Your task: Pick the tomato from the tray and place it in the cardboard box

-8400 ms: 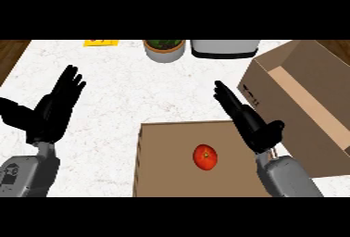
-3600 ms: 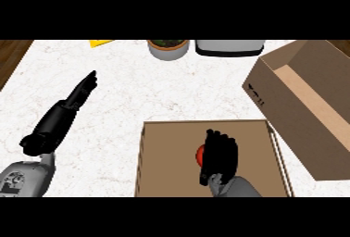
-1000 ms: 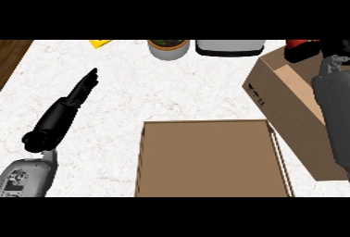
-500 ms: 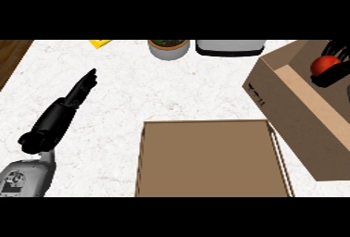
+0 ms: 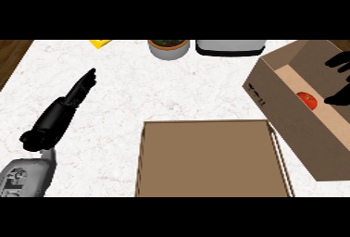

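Tray (image 5: 209, 157): brown, flat, nearest the lower edge, bare; the tomato that lay on it in the earliest picture is gone from it.
Left hand (image 5: 77, 92): left of the tray, over the white counter (image 5: 150, 88); fingers straight and held together, pointing away up the counter, holding nothing. Same pose and place as half a second ago.
Cardboard box (image 5: 273, 99): just right of the tray, open top, running back toward the far right corner.
Tomato (image 5: 308, 100): red, lying on the box floor by its left-hand side, well beyond the tray's far right corner. Half a second ago it was higher in the box, up against the black hand; now it sits lower and apart from it.
Right hand (image 5: 338, 62): only dark finger shapes show at the right edge, over the box, beyond the tomato and not touching it; they look spread and hold nothing.
Far edge, beyond the tray: grey pot with a dark plant (image 5: 168, 47), a pale grey appliance (image 5: 229, 46) to its right, a yellow scrap (image 5: 100, 43) to its left.
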### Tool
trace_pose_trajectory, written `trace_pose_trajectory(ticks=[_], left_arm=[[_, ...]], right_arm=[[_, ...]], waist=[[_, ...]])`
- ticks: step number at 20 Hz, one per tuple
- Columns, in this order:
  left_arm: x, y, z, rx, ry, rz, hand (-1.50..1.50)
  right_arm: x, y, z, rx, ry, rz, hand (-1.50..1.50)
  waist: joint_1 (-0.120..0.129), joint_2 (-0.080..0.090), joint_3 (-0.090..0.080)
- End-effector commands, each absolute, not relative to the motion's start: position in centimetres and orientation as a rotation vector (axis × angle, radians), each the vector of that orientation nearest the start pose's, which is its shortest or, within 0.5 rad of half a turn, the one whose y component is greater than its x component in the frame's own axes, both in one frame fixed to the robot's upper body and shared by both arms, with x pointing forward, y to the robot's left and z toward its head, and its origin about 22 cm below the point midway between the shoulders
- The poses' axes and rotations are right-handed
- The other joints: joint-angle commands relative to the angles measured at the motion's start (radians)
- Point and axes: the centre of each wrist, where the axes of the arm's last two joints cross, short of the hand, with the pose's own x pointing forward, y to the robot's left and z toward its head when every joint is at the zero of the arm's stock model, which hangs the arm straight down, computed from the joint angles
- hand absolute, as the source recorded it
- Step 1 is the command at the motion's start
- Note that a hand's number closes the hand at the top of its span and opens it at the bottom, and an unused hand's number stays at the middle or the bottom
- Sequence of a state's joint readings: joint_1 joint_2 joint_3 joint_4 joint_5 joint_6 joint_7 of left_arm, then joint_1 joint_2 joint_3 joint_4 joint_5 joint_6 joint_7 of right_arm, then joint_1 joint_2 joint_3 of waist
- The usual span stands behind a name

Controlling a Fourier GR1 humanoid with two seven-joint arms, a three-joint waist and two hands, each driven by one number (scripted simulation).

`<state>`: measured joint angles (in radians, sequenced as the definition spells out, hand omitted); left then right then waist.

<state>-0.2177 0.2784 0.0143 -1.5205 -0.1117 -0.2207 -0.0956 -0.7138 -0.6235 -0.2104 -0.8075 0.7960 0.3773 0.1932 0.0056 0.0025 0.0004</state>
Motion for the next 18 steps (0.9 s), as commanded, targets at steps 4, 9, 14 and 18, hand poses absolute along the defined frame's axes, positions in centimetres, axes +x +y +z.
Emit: trace_pose_trajectory(ticks=[4,9,14,18], left_arm=[[29.1,26.9,5.5,0.087,-1.754,-0.514,0.0],[29.3,27.7,6.3,0.115,-1.735,-0.512,0.0],[29.0,26.5,5.9,0.105,-1.773,-0.523,0.0],[29.3,26.9,6.2,0.093,-1.739,-0.547,0.0]], right_arm=[[38.2,-41.4,15.2,-0.826,-1.329,0.587,-1.5],[37.9,-43.0,16.5,-0.598,-1.609,-0.004,-1.5],[36.2,-46.4,15.2,-0.555,-1.591,-0.268,-1.5],[33.5,-49.7,13.8,-0.607,-1.627,-0.343,-1.5]], waist=[[0.001,0.001,0.002],[-0.022,-0.009,0.004],[-0.002,0.002,0.001],[-0.003,0.002,0.001]])
